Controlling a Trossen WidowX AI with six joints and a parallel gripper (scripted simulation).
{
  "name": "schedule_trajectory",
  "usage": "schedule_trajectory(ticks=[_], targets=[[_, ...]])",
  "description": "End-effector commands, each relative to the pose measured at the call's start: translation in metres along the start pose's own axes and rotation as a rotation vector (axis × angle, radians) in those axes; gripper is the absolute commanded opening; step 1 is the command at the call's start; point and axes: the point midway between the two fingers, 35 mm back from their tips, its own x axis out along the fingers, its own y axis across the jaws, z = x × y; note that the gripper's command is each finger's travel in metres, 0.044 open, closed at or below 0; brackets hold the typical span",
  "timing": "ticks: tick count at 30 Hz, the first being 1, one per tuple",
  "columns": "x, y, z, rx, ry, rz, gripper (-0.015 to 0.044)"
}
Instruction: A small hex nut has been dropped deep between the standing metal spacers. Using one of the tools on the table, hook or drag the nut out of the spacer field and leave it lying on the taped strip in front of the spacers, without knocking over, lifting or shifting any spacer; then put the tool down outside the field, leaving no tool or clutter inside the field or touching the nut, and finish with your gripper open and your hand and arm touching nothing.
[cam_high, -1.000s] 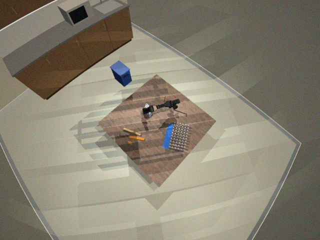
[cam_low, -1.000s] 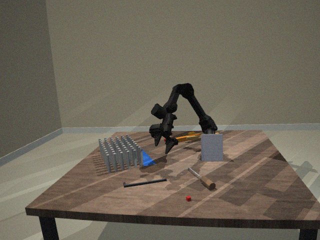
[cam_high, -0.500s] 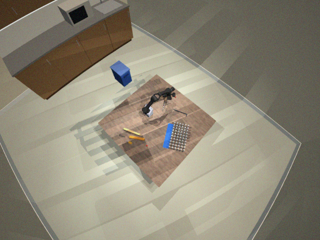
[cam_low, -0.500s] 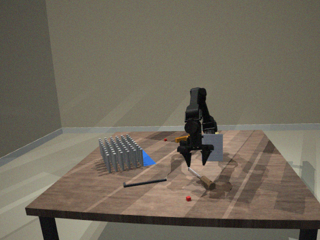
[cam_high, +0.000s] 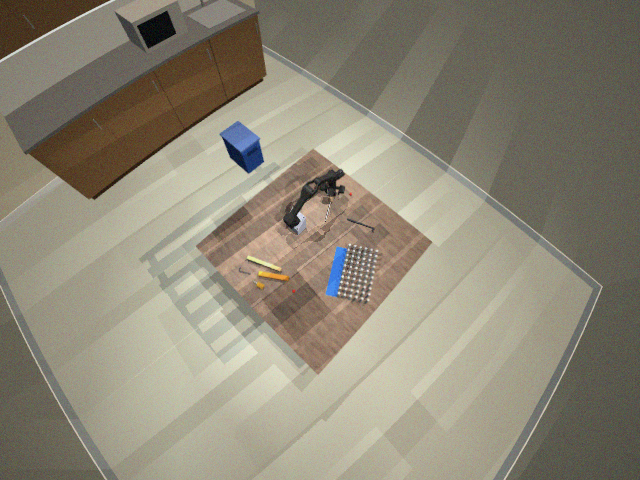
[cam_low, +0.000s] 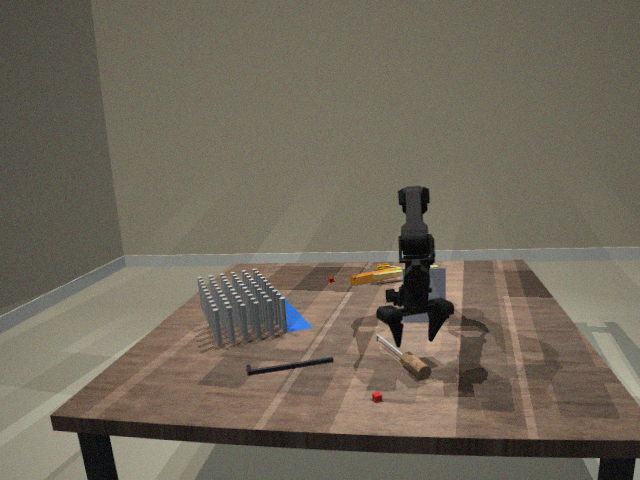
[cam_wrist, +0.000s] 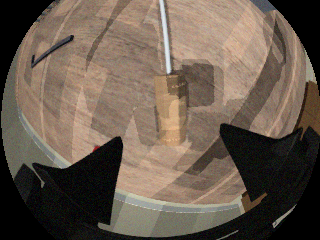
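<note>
My gripper (cam_low: 415, 343) (cam_wrist: 172, 135) is open and empty, above the wooden-handled tool (cam_low: 415, 364) (cam_wrist: 171, 110) with a thin metal shaft. That tool lies on the table, its handle showing between the fingertips in the wrist view. A black rod with a short bent end (cam_high: 360, 224) (cam_low: 290, 366) (cam_wrist: 51, 50) lies between that tool and the spacers. The metal spacers (cam_high: 359, 273) (cam_low: 256, 320) stand upright in rows. The blue taped strip (cam_high: 336, 271) (cam_low: 295, 317) runs along one side of them. The nut cannot be made out among the spacers.
A pale yellow bar (cam_high: 263, 263), an orange bar (cam_high: 273, 276) (cam_low: 361, 277), a small orange-handled item (cam_high: 259, 284) and a small grey hook (cam_high: 244, 270) lie across the table. One red cube (cam_high: 350, 194) (cam_low: 376, 397) is near the gripper, another (cam_high: 293, 290) (cam_low: 331, 279) farther off. A pale block (cam_low: 437, 289) stands by the arm's base.
</note>
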Motion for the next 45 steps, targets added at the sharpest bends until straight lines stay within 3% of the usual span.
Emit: schedule_trajectory(ticks=[1, 19, 25, 45], targets=[[0.001, -0.002, 0.0, 0.006, -0.008, -0.007, 0.044], [-0.005, -0.008, 0.03, 0.031, -0.014, 0.183, 0.044], [-0.005, -0.008, 0.03, 0.031, -0.014, 0.183, 0.0282], [0.011, -0.009, 0.029, 0.031, -0.014, 0.183, 0.028]])
